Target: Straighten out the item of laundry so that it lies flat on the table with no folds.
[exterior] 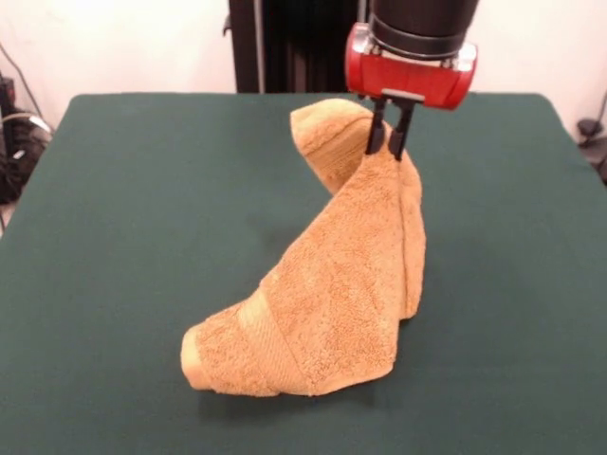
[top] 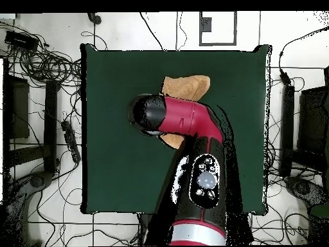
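The orange-tan terry towel (exterior: 332,284) is pulled up into a tall draped peak on the dark green table (exterior: 142,237). Its lower end, with the woven band (exterior: 266,346), rests on the cloth toward the front. My gripper (exterior: 389,142) hangs from the red wrist and is shut on the towel's top fold, holding it above the table. A rolled fold bulges to the left of the fingers. In the overhead view the arm covers most of the towel (top: 186,85), and the gripper itself is hidden under the wrist. The white tag is not visible.
The table (top: 109,128) spreads wide around the towel on all sides. Cables and equipment lie on the floor beyond the table's edges (top: 38,116). The robot's pedestal stands behind the far edge (exterior: 285,47).
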`<state>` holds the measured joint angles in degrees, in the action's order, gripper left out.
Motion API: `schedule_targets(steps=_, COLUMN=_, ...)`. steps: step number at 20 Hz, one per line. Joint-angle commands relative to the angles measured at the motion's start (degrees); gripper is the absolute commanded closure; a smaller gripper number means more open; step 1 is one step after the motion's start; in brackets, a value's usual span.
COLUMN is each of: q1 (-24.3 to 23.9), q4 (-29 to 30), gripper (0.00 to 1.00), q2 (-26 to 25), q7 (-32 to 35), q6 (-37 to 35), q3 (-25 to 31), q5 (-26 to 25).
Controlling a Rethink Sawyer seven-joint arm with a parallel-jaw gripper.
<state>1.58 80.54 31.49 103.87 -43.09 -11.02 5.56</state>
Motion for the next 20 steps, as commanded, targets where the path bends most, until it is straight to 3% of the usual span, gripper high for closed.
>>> schedule_targets(steps=1, q1=3.19, q4=10.39, gripper=1.0, q2=-1.4, q7=18.59, q6=4.07, q3=1.15, q5=3.6)
schedule_targets(steps=7, q1=7.41, q4=11.38, gripper=1.0, q2=-0.52, q7=24.72, q6=3.86, q3=-1.92, q5=4.25)
schedule_targets(steps=12, q1=15.22, q4=10.35, gripper=1.0, q2=-0.26, q7=35.75, q6=1.13, q3=-8.38, q5=5.58)
schedule_targets(steps=20, q1=17.31, q4=9.93, gripper=1.0, q2=-1.34, q7=36.14, q6=2.86, q3=-7.4, q5=6.99)
